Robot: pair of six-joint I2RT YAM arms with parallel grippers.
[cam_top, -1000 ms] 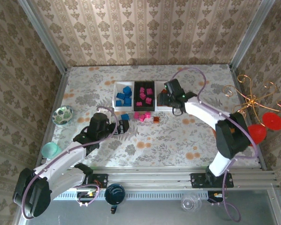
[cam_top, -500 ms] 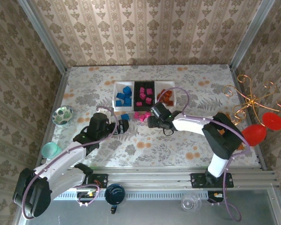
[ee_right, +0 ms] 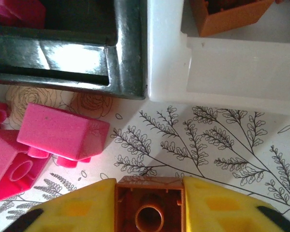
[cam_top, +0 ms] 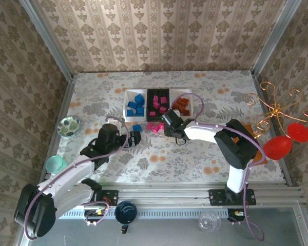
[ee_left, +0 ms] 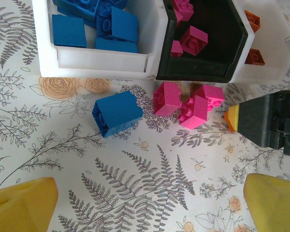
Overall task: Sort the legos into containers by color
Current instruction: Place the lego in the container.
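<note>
Above the table, the right gripper (cam_top: 170, 125) has swung from over the right white tray (cam_top: 190, 108) down to the mat just in front of the black tray (cam_top: 148, 105).

At the left wrist, the left gripper (ee_left: 147, 200) stands wide above a loose blue brick (ee_left: 117, 113) and the pink bricks (ee_left: 186, 102).

At the right wrist, its yellow fingers (ee_right: 77, 208) have narrowed onto an orange brick (ee_right: 150, 193). The brick appears ready to be lifted to the right white tray.

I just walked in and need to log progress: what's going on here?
Small plastic bricks are being sorted by colour into trays. The right gripper is shut on an orange-brown brick on the table, near the white tray holding orange-brown bricks. The left gripper hovers open above a loose blue brick and a few pink bricks beside the black tray.
</note>
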